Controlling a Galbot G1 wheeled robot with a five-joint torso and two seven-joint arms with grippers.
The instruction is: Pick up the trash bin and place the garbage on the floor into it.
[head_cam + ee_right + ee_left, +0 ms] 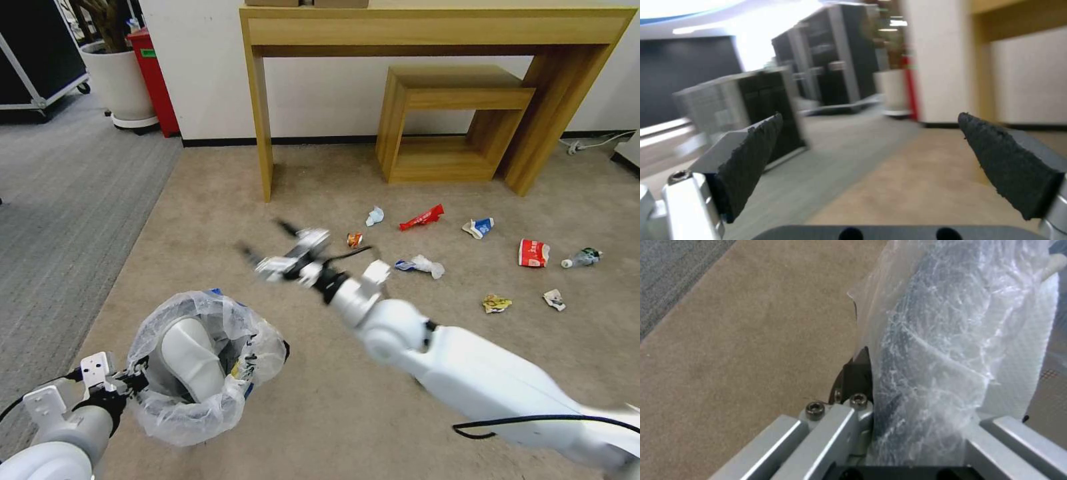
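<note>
Left claw (137,381): clamped on rim of trash bin (200,363), which I hold low at my left above the floor (320,413); white slipper (190,357) already inside.
Right claw (267,250): open, empty, in the air between bin and garbage (421,217).
Risk: liner (951,340) is bunched in the grip, so the bin may slip or tilt.
Risk 2: small litter scattered near the desk (427,40); I could pinch carpet or miss.

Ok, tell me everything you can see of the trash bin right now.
The small round blue trash bin is almost hidden by its crinkled translucent white plastic liner, which bears black writing and folds over the rim. It is tilted, mouth facing the head camera. A white slipper stands inside, with something yellow beside it. The left claw is shut on the bin's rim and liner, holding it above the beige short-pile carpet.
</note>
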